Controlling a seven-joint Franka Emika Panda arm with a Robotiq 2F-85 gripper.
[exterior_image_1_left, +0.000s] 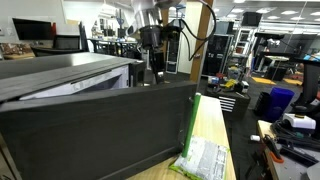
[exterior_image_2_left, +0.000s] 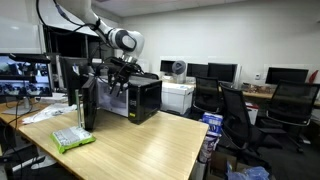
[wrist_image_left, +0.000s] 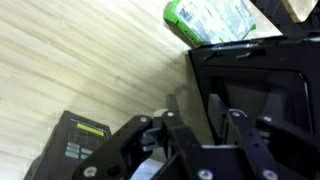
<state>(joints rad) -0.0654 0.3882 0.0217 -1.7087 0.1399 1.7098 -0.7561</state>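
Table pale smooth wood; microwave matt black casing; packet glossy plastic.

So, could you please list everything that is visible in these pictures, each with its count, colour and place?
appliance: one, black, box-shaped, on the table beside the gripper
packet: one, green and white, lying flat near the table's edge, apart from the appliance
table: one, light wood, bearing the appliance and the packet
white machine: one, white, behind the table
monitors: several, dark, along the back wall
office chairs: at least two, black, beside the table
blue bin: one, blue, on the lab floor in an exterior view
robot arm: one, white, reaching over the table
gripper: one, black, at the appliance's top; fingers partly open
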